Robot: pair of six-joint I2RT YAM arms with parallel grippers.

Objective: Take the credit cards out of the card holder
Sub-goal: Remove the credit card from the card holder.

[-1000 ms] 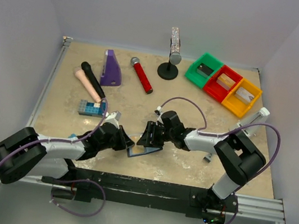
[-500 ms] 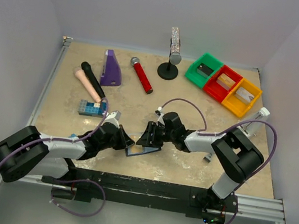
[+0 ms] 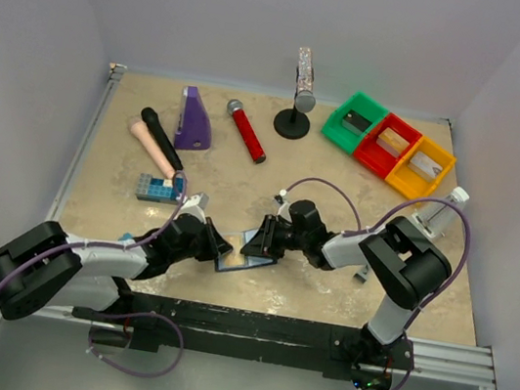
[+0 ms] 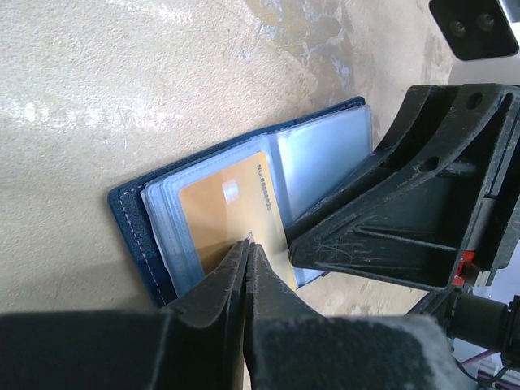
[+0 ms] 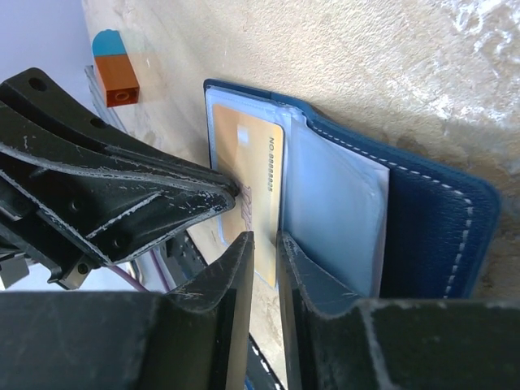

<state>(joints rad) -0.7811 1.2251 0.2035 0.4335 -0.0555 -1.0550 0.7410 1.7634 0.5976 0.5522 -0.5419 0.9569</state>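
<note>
**Two tools meet over open card holder**

We see the navy card holder (image 5: 422, 227) spread open near the counter (image 3: 324, 289)'s near edge, with bare room behind it. The left tool (image 4: 248, 242) is pinched tight, its tips on the pocketed orange-gold card (image 4: 223, 207). The right tool (image 5: 264, 237), narrower than a second ago, straddles that card's inner edge; we cannot tell whether it grips.
</note>
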